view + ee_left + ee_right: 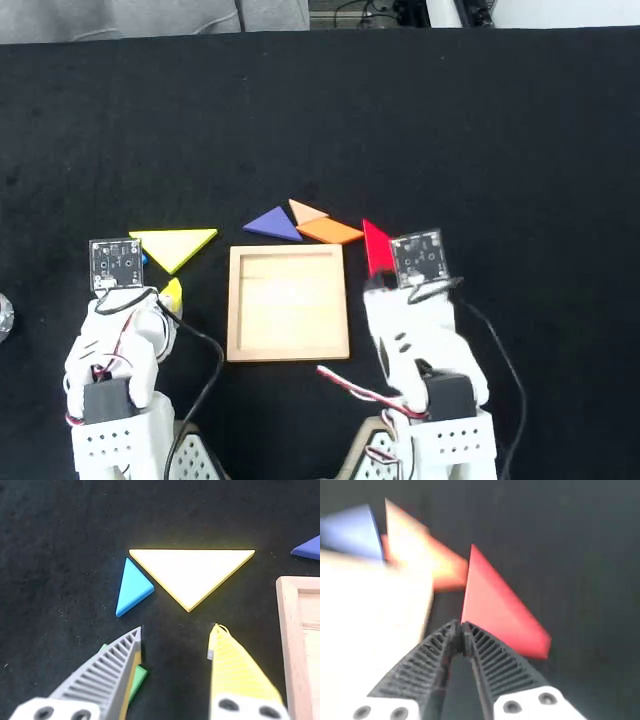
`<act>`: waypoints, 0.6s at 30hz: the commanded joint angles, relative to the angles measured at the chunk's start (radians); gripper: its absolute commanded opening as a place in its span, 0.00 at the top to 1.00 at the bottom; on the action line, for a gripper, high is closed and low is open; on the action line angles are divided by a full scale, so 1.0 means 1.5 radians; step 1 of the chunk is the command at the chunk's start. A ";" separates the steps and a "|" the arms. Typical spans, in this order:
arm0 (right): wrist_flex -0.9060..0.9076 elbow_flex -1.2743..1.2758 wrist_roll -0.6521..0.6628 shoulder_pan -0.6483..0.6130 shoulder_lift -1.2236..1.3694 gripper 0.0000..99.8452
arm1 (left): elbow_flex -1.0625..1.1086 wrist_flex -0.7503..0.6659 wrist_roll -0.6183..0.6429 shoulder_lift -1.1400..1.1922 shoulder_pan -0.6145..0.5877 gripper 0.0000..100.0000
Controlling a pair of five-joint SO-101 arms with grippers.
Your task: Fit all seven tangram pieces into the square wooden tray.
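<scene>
None of the pieces lies in the wooden tray (288, 250). In the high view the yellow triangle (191, 572) sits at 1 o'clock of the left gripper (175, 632), its long edge running 9-to-3. That gripper's jaws are spread and empty. The right gripper (461, 627) is pressed together, holding nothing, beside the red triangle (495, 605).

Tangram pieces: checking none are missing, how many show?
7, all outside the tray: yellow triangle, blue triangle, green piece by the left gripper; purple triangle, tan triangle, orange parallelogram beyond the tray; red triangle at the right gripper.
</scene>
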 commanded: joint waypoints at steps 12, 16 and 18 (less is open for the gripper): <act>-0.070 -0.001 0.005 -0.026 -0.054 0.99 | -0.088 -0.117 -0.217 -0.004 0.094 0.78; -0.065 -0.001 0.006 -0.023 -0.050 0.99 | -0.076 -0.211 -0.291 0.014 0.084 0.78; -0.065 -0.001 0.006 -0.005 -0.050 0.99 | -0.095 -0.215 -0.346 0.044 0.079 0.78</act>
